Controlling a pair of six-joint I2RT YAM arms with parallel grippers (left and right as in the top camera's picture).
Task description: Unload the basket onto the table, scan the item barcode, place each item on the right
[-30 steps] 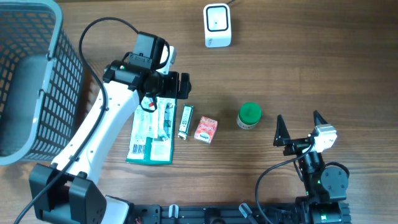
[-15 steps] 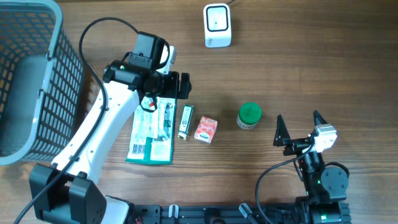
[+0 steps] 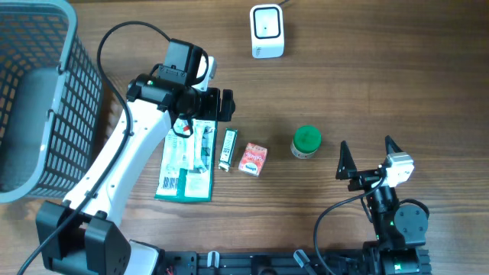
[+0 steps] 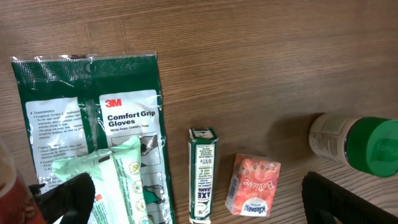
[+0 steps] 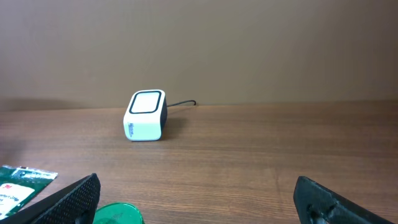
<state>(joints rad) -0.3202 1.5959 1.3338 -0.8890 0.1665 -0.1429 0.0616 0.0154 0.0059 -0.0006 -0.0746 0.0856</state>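
Overhead | left end effector [image 3: 218, 105] open, seemingly empty | right end effector [image 3: 365, 147] open

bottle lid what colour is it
Green lid on a white bottle, clearest in the left wrist view.

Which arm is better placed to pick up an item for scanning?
Probably left: the left end effector, open, hangs over the glove packet. The right end effector, also open, sits apart from every item.

A glove pack [image 3: 183, 164], slim box [image 3: 228, 149], red packet [image 3: 253, 159] and green-lidded jar [image 3: 306, 141] lie in a row, the scanner [image 3: 267, 31] far beyond them and the basket [image 3: 38, 99] at left.
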